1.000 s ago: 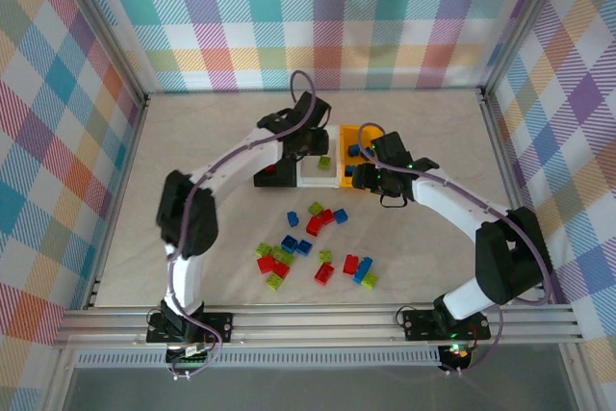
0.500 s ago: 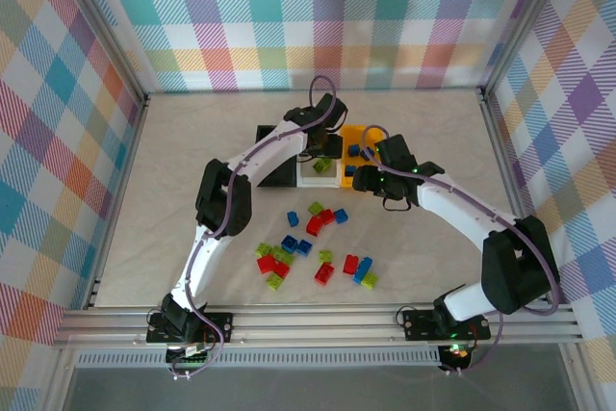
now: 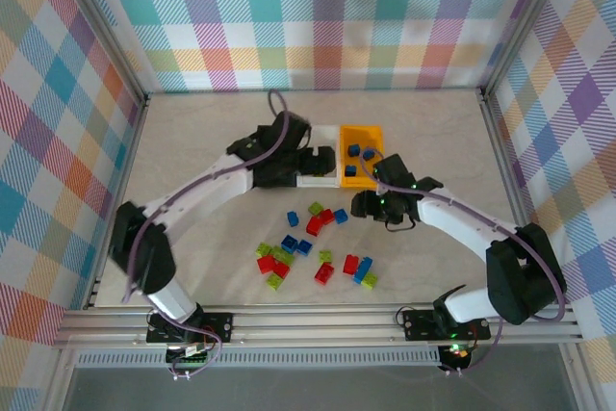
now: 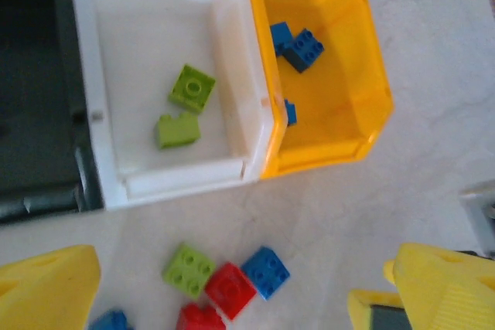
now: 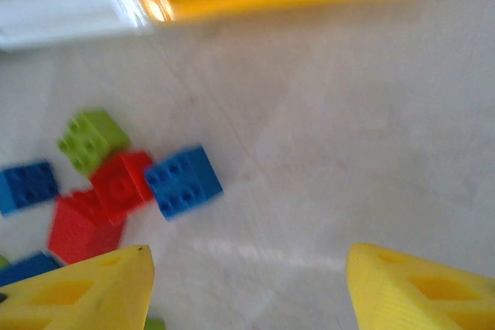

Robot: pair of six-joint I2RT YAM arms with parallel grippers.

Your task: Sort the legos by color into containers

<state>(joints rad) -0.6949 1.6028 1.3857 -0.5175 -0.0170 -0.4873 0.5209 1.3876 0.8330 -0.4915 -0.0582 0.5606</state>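
L gripper (image 3: pixel 320 157) has backed off from over the white bin (image 4: pixel 178 177) toward the near side. Its jaws have gone from nearly together to wide apart, nothing btwn them. Two green bricks (image 4: pixel 192 86) lie close together on the white bin's floor, so prob. one was just dropped there. R gripper (image 5: pixel 247 256) has left the orange bin (image 4: pixel 329 148) and come down over the loose bricks (image 3: pixel 318 238) on the table (image 3: pixel 433 132). Its jaws are approx half apart and empty, just to the right of a blue brick (image 5: pixel 183 182). That one touches a red brick (image 5: pixel 120 183), w/ a green brick (image 5: pixel 91 138) touching the red one's far side. Orange bin holds three blue bricks (image 4: pixel 303 49). Black bin (image 4: pixel 31 75) sits against the white bin's left wall, contents too dark to tell. Meaning: green to white and blue to orange look settled, black prob. for red. Most of the pile is not yet sorted. R's next pick looks like the blue brick; risk is catching or nudging its red neighbour.
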